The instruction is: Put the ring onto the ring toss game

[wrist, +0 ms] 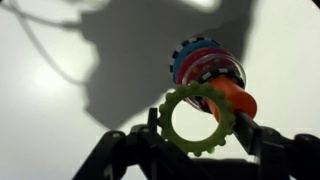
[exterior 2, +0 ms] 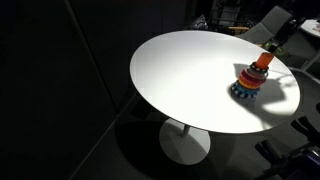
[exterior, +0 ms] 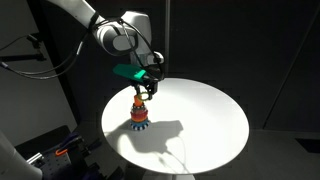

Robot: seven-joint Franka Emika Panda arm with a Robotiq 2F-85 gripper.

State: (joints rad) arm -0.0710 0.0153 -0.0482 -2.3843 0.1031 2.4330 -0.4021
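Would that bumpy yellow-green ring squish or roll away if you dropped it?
Probably stiff: the bumpy yellow-green plastic ring looks round though the gripper pinches it. Likely light: it is thin. On edge it might roll, but its teeth should slow it.

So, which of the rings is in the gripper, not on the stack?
The yellow-green toothed ring, held by the gripper over the table. The red, orange and blue ones sit stacked on the ring toss game.
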